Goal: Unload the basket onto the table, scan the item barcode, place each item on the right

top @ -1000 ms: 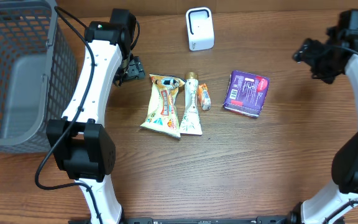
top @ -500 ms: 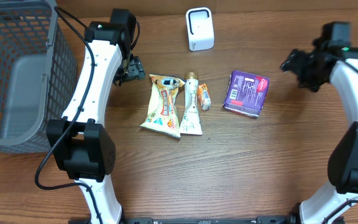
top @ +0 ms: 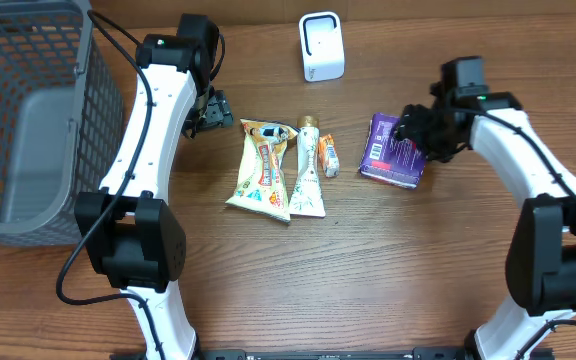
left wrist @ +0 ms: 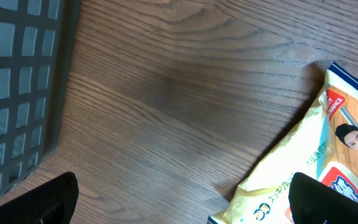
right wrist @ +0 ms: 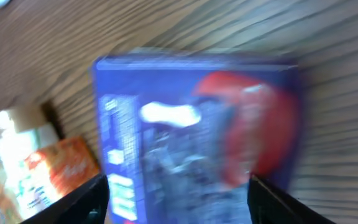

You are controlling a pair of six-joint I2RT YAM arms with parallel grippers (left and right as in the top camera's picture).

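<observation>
A purple box (top: 391, 150) with a red patch lies flat on the wooden table right of centre. My right gripper (top: 415, 131) hovers over its right part. In the right wrist view the blurred purple box (right wrist: 191, 124) fills the middle of the frame, and the right gripper (right wrist: 179, 199) is open with one dark finger on each side of it. The white barcode scanner (top: 321, 46) stands at the back centre. My left gripper (top: 213, 112) is open above bare wood, left of a yellow pouch (top: 263, 168). In the left wrist view, the left gripper (left wrist: 182, 199) has the pouch's corner (left wrist: 303, 162) beside its right finger.
A grey mesh basket (top: 28, 120) fills the far left and shows as a grid (left wrist: 17, 81) in the left wrist view. A cream tube (top: 308, 170) and a small orange pack (top: 327, 155) lie between the pouch and the box; the orange pack (right wrist: 61, 165) is just left of the box.
My right arm has swung left from the table's right edge to above the purple box, and its jaws have narrowed a little. The left arm has not moved.
</observation>
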